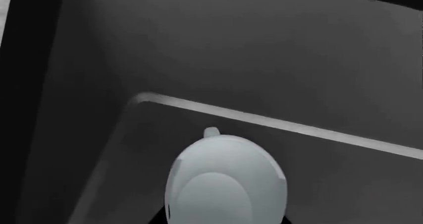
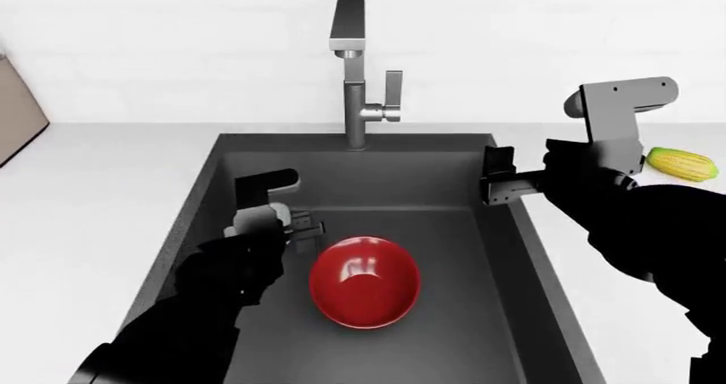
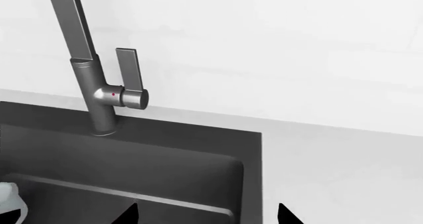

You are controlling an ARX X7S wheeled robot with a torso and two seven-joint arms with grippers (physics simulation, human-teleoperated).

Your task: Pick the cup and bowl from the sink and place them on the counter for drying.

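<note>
The small white cup [image 1: 225, 184] fills the space between the fingers of my left gripper [image 1: 218, 221], which is shut on it low inside the dark grey sink [image 2: 204, 197]. In the head view that gripper [image 2: 297, 226] is just left of the red bowl [image 2: 363, 282], with the cup [image 2: 257, 219] showing pale by it. The bowl rests upright on the sink floor. My right gripper [image 2: 497, 177] hovers open over the sink's right rim, with nothing between its fingertips [image 3: 130, 216]. The cup [image 3: 9, 205] peeks in at the right wrist view's edge. White counter [image 2: 91, 206] surrounds the sink.
A tall square steel faucet [image 2: 352, 70] with a side lever stands behind the sink. A yellow-green corn cob [image 2: 682, 163] lies on the counter at the right, behind my right arm. A brown object [image 2: 16, 112] sits at the far left edge.
</note>
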